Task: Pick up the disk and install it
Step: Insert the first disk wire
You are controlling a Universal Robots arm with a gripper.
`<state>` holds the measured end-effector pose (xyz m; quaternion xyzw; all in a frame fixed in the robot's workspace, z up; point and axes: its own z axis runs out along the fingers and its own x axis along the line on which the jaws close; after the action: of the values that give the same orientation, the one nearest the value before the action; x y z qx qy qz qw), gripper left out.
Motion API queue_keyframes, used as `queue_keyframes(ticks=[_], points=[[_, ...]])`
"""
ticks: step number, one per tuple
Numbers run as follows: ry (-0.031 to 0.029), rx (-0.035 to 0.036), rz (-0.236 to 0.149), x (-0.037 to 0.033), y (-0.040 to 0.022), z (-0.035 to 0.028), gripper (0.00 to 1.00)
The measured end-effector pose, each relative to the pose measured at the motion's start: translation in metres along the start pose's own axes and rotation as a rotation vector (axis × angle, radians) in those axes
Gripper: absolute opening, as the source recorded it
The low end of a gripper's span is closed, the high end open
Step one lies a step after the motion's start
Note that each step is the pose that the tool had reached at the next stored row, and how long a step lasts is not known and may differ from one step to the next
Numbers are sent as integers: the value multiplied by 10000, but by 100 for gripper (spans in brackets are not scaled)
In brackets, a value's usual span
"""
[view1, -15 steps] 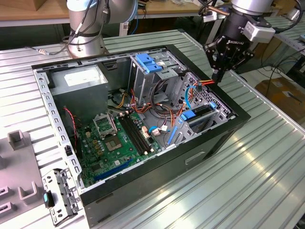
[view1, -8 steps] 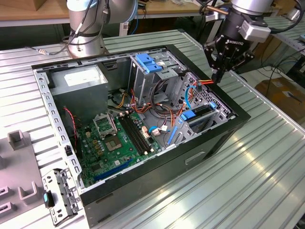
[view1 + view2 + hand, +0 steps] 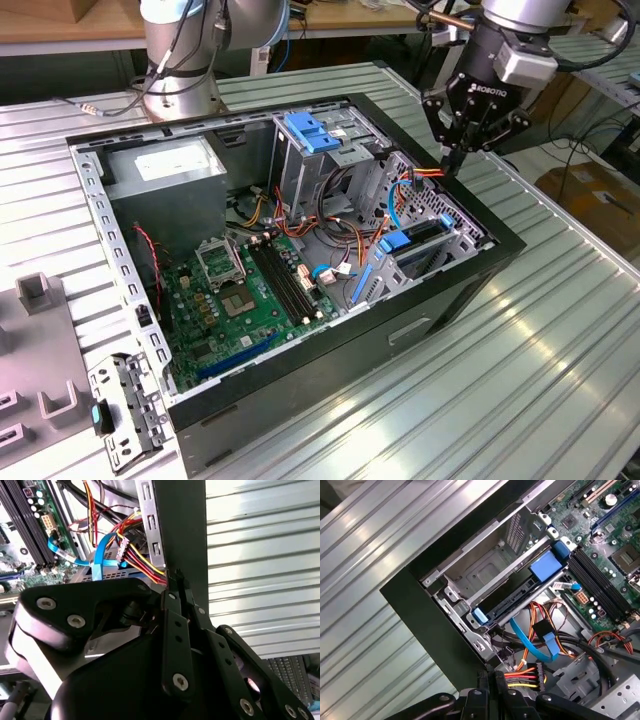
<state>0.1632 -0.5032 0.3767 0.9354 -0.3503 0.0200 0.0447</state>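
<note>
On the ribbed metal bench (image 3: 560, 330) the open PC case (image 3: 440, 300) lay flat for access, the disk (image 3: 520, 596) already sitting in its bay, gripper (image 3: 452, 155) pinched together on the orange power cables (image 3: 425, 174).

Disk (image 3: 420, 240) in drive cage (image 3: 440, 215), gripper (image 3: 452, 160) above.

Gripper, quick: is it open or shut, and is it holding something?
Gripper: shut, fingertips together at the computer case's edge, holding the coloured wires.
</note>
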Motion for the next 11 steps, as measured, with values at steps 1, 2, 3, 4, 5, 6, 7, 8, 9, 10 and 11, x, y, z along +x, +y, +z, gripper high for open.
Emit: queue_keyframes(ticks=[1,2,3,4,5,6,7,8,9,10,11], points=[[-8,-9,123,0,0,0,17],[-19,-21,286,-1,0,0,17],[-31,-33,457,-1,0,0,17],[-42,-44,614,-1,0,0,17],[-53,-56,784,-1,-1,0,17],[-67,-68,967,-1,0,1,17],[-78,-78,1119,-1,0,2,17],[-93,-94,1349,-1,0,2,17],[-105,-105,1511,-1,0,2,17],[-121,-122,1752,-1,0,3,17],[-138,-138,1988,-1,0,3,17]])
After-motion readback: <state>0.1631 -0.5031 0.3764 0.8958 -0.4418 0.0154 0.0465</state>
